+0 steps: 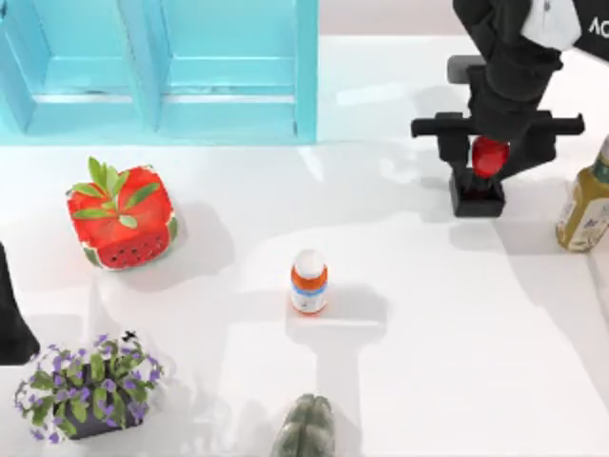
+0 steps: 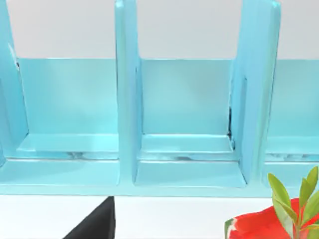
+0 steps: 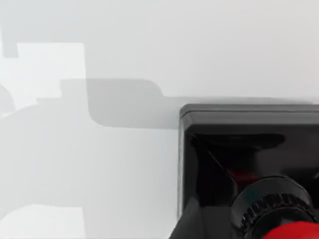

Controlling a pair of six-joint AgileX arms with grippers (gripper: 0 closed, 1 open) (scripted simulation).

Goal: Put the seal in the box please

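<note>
Here, the right gripper (image 1: pixel 488 157) is seen from above at the table's far right, lowered over the seal (image 1: pixel 481 176), a small stamp with a black square base and a glossy red knob. The fingers are set on either side of the red knob; whether they are pressed onto it or merely around it cannot be told. The seal's base (image 3: pixel 249 159) appears to rest on the white table (image 1: pixel 428 362), just right of the turquoise box (image 1: pixel 162 67), which is divided by upright walls into open compartments (image 2: pixel 187 149). The left arm (image 1: pixel 11 314) is parked at the table's left edge.

Several risks can be judged. The rounded, glossy knob may slip if it is pinched off-centre. A tall dressing bottle (image 1: pixel 585 205) stands close beside the gripper and could be knocked over during the lift. The box's right wall could be struck if the seal is carried too low. An orange-and-white pill bottle (image 1: pixel 309 281), a watermelon-patterned cube (image 1: pixel 122 221), a potted purple flower (image 1: pixel 88 386) and a cactus (image 1: pixel 304 428) stand farther off.
</note>
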